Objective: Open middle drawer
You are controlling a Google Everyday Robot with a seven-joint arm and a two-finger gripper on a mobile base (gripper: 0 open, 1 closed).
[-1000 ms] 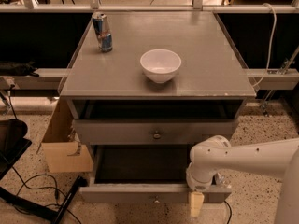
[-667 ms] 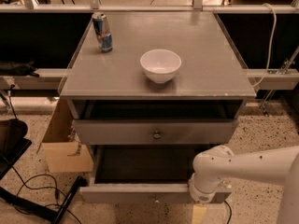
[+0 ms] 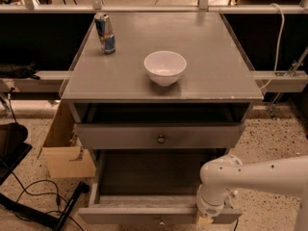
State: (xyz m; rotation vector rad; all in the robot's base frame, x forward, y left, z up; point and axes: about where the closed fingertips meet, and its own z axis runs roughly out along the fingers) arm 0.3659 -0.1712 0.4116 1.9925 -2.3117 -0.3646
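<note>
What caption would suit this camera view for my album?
Robot's gripper low at the pulled-out middle drawer's front, beneath the brass-knobbed upper drawer; bowl and can on top.

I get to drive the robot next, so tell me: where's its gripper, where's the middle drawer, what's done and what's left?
The gripper is low at bottom right, at the right part of the middle drawer front.
The middle drawer is pulled far out, with its inside showing. The upper drawer is out only a little.
Done: the opening looks finished.
Left: probably just back the gripper away.
</note>
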